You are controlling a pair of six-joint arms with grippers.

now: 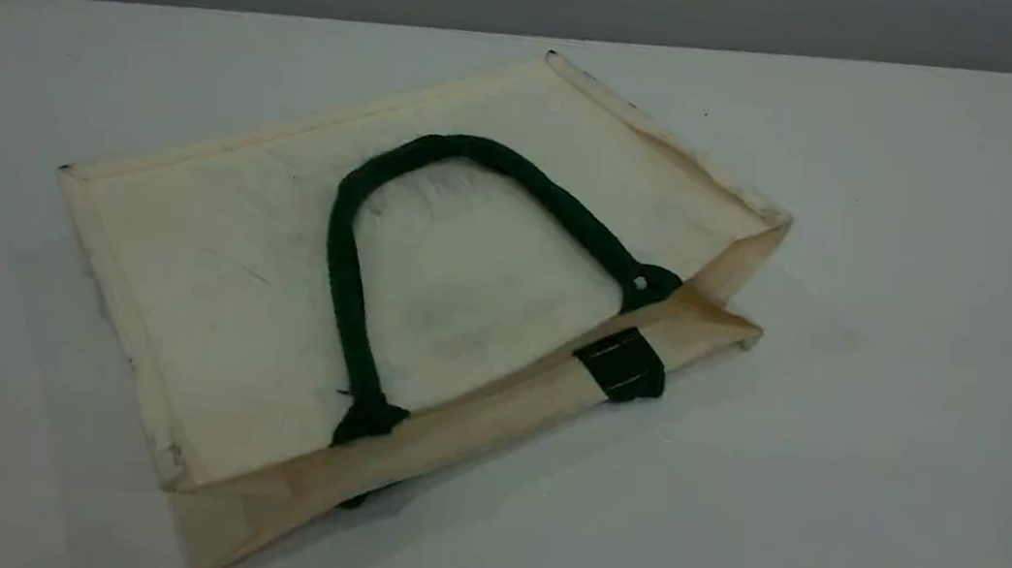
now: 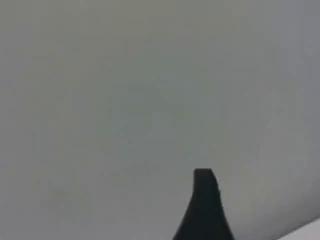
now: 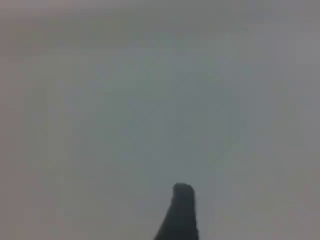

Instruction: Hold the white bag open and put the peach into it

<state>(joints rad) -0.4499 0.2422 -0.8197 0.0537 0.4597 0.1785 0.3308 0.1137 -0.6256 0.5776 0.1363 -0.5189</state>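
Note:
The white bag (image 1: 226, 257) lies flat on the table, slanted, its mouth along the near right side and barely parted. One dark green rope handle (image 1: 342, 253) rests looped on its top face, and a green tab (image 1: 623, 363) sits on the mouth's edge. The peach is out of view. Neither arm appears in the scene view. In the left wrist view a single dark fingertip (image 2: 204, 200) of my left gripper stands against blank grey, with nothing by it. The right wrist view likewise gives one dark fingertip (image 3: 180, 212) of my right gripper against plain grey, holding nothing.
The pale table (image 1: 889, 422) stretches around the bag on every side, and its far edge (image 1: 790, 56) meets a grey wall. A pale strip (image 2: 306, 232) shows at the bottom right corner of the left wrist view.

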